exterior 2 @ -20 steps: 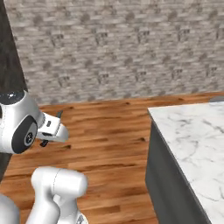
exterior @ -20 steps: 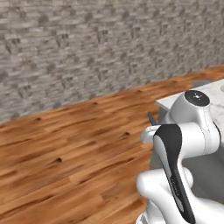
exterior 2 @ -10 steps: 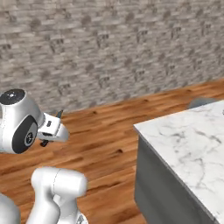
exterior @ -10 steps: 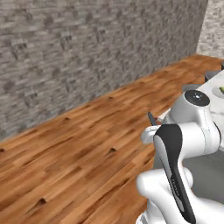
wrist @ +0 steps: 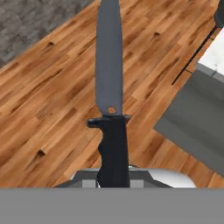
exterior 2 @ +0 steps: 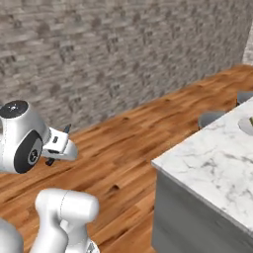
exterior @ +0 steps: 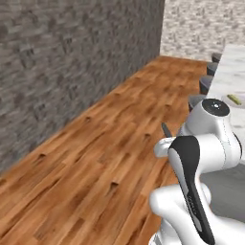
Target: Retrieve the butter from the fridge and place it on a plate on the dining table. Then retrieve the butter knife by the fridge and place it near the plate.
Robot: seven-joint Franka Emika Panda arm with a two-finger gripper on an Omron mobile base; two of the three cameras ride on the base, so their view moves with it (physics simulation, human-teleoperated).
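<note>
We see the gripper (wrist: 113,177) clamped on the knife (wrist: 109,87) handle, blade over wood floor (wrist: 52,87), table (exterior 2: 217,163) nearby.

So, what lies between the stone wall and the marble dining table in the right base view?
Bare wooden floor lies between the stone wall and the dining table, with a dark stool close by the table's edge, seen in the right base view.

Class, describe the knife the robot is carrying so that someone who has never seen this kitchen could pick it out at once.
Start from the wooden floor beside the marble-topped dining table. Above it, the gripper is shut on the butter knife, blade pointing away from the hand. It is slim and all dark, with a short guard between blade and handle.
</note>
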